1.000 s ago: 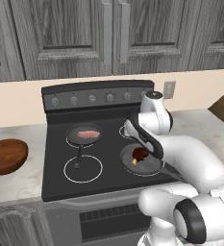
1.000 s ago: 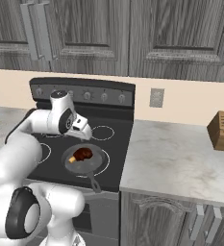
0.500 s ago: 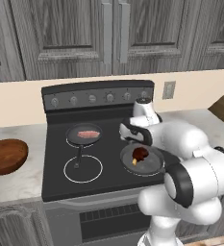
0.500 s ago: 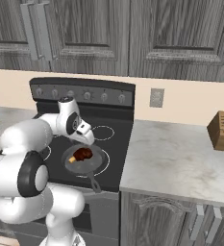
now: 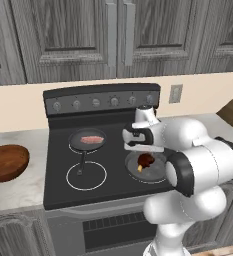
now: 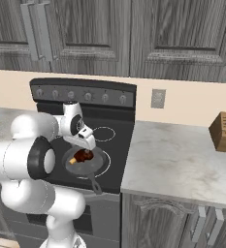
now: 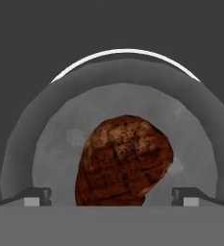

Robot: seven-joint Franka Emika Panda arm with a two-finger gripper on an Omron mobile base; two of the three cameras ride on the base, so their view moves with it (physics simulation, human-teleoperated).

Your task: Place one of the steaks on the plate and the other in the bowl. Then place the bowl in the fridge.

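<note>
A dark brown steak (image 7: 125, 161) lies in a grey frying pan (image 7: 36, 144) on the stove's front right burner. My gripper (image 7: 112, 197) hangs open just above it, one fingertip on each side of the meat, touching nothing. The base views show the same steak (image 5: 147, 161) (image 6: 83, 156) under the gripper (image 5: 140, 152) (image 6: 87, 145). A pale pink steak (image 5: 90, 139) rests in a second pan on the back left burner. The reddish-brown bowl (image 5: 5, 162) stands on the counter left of the stove. The plate and the fridge are out of view.
The pink steak's pan handle (image 5: 81, 162) points toward the stove front. The near pan's handle (image 6: 94, 183) sticks out over the stove edge. A wooden knife block (image 6: 223, 131) stands at the far right of the pale counter (image 6: 177, 164). Dark cabinets hang above.
The hand has come down and closer over the brown steak while the arm's elbow swung round. The jaws stay open. Steaks, pans and bowl have not moved.
</note>
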